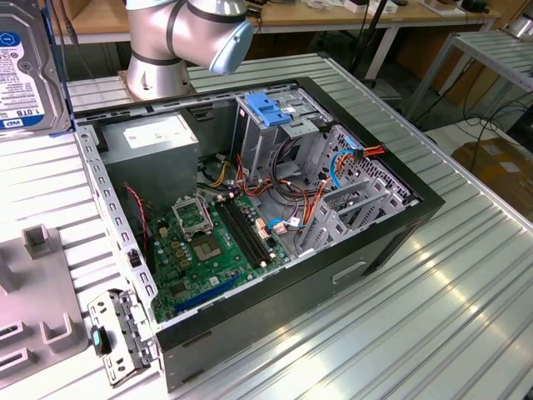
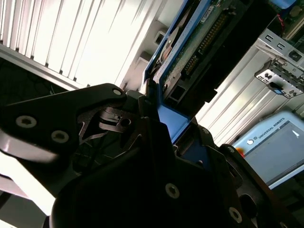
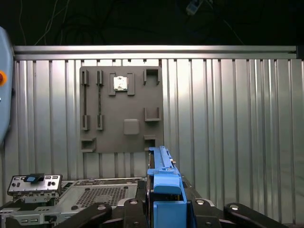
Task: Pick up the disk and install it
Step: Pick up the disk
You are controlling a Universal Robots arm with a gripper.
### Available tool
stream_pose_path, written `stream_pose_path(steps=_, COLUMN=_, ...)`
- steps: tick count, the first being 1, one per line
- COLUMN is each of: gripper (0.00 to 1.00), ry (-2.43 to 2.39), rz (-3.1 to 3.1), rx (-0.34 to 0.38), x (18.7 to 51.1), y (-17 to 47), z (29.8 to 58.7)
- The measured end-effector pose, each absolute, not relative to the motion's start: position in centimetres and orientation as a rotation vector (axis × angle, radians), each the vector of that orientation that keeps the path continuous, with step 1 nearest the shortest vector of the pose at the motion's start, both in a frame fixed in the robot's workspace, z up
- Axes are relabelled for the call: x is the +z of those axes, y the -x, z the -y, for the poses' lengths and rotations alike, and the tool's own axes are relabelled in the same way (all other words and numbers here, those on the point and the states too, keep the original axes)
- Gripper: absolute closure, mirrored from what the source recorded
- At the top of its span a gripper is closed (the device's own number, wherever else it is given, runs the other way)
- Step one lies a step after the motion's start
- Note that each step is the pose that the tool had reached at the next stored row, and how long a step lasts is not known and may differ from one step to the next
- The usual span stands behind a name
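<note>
The disk (image 1: pixel 25 71) is a silver hard drive with a white-and-blue label in a blue carrier. It hangs above the table at the exterior view's top left, to the left of the open computer case (image 1: pixel 391 242). In the first wrist view my gripper (image 3: pixel 164 211) is shut on the disk (image 3: pixel 164 183), with black fingers (image 3: pixel 202 209) pressed on either side of the blue carrier. The second wrist view shows the disk (image 2: pixel 194 52) edge-on, its circuit board side visible, rising out of the gripper (image 2: pixel 166 121).
Inside the case are a metal drive cage with a blue top (image 1: pixel 271 108), a grey power supply (image 1: pixel 158 142), a motherboard and cables. A grey fixture plate (image 3: pixel 121 109) lies on the ribbed table, a metal bracket with a blue latch (image 1: pixel 117 333) beside the case.
</note>
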State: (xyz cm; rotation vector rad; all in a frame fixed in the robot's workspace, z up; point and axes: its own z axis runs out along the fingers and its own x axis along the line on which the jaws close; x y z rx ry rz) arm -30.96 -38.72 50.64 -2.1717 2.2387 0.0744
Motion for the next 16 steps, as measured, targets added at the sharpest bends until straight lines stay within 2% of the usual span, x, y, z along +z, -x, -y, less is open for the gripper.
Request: stream_pose_path(steps=16, gripper=0.63, ry=2.168, rz=-2.242, rx=0.075, x=50.6, y=28.8, z=39.0)
